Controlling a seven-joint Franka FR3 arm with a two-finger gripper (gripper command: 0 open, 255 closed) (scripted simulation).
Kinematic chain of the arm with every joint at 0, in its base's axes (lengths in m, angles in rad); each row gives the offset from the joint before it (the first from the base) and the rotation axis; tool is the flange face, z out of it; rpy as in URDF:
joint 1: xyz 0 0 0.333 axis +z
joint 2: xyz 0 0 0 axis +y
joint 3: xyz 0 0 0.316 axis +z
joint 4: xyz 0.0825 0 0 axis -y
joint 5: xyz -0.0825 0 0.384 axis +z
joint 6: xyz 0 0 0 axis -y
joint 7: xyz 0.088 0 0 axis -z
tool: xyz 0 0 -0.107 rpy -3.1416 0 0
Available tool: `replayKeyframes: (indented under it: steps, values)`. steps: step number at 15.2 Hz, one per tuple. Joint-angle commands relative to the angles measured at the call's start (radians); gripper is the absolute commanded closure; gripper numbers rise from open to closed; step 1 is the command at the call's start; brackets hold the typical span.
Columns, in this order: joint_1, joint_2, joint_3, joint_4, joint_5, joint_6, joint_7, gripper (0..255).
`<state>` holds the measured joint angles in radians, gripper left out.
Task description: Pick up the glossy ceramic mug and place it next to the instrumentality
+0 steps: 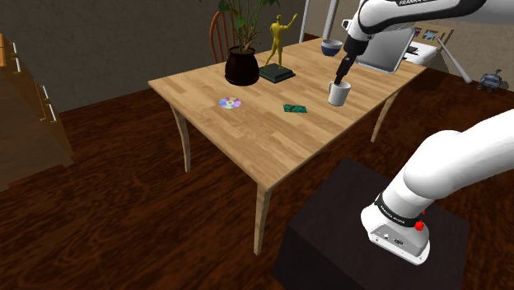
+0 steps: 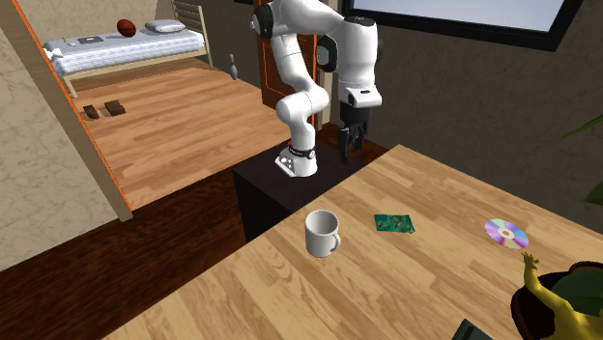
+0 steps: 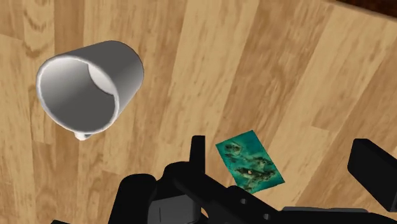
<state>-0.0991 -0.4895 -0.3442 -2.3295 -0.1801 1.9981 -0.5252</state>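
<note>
White mug (image 3: 89,84) stands clear of the wide-spread gripper (image 3: 282,147).

Light wooden table (image 1: 272,144), dark plank floor (image 1: 115,222), wooden dresser (image 1: 29,107), bed (image 2: 126,43) beyond, bright window (image 2: 464,12)

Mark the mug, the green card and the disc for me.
mug (image 2: 319,235), second exterior view, on its white outer wall.
green card (image 2: 395,223), second exterior view, middle of its top face.
disc (image 2: 506,233), second exterior view, centre of its shiny face.
</note>
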Motion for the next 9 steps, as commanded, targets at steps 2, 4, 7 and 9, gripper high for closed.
replayKeyframes:
  steps: [2, 4, 7, 9]
  values:
    - [-0.002, 0.092, -0.063, 0.03, 0.008, 0.058, -0.071, 0]
    - [-0.002, 0.155, -0.104, 0.056, 0.022, 0.091, -0.121, 0]
    - [-0.001, 0.259, -0.162, 0.104, 0.059, 0.136, -0.202, 0]
    - [-0.002, 0.333, -0.198, 0.142, 0.096, 0.161, -0.261, 0]
